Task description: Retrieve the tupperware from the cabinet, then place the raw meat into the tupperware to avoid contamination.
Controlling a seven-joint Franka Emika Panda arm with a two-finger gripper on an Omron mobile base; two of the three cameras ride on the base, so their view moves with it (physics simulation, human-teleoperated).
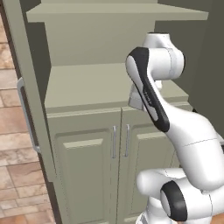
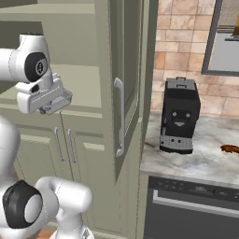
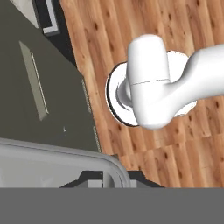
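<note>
1. While the two-finger gripper (image 2: 45, 106) hung in front of the tall sage-green panelled cabinet (image 1: 83, 166), level with the front edge of its open shelf, you had its jaws clenched almost fully together. In the hand view they appeared to be pinching the thin wall of the small pale grey see-through tupperware (image 3: 52, 162), whose rounded rim ran just above the fingertips.
2. That hand view looked down past the tupperware to the wooden floor, so I judged the box was outside the shelf, with nothing under it.
3. The small reddish-brown raw meat (image 2: 229, 149) lay near the right edge of the marbled stone counter (image 2: 186, 161), well apart from the gripper. The big black coffee machine (image 2: 179, 116) stood between them, at the counter's left end.
4. The cabinet's open green door (image 2: 128, 70), with its silver bar handle, stood edge-on between the gripper and the counter.
5. To do this step well, you needed to keep the grip firm and the box level, swing wide around that door, and pass in front of the coffee machine.
</note>
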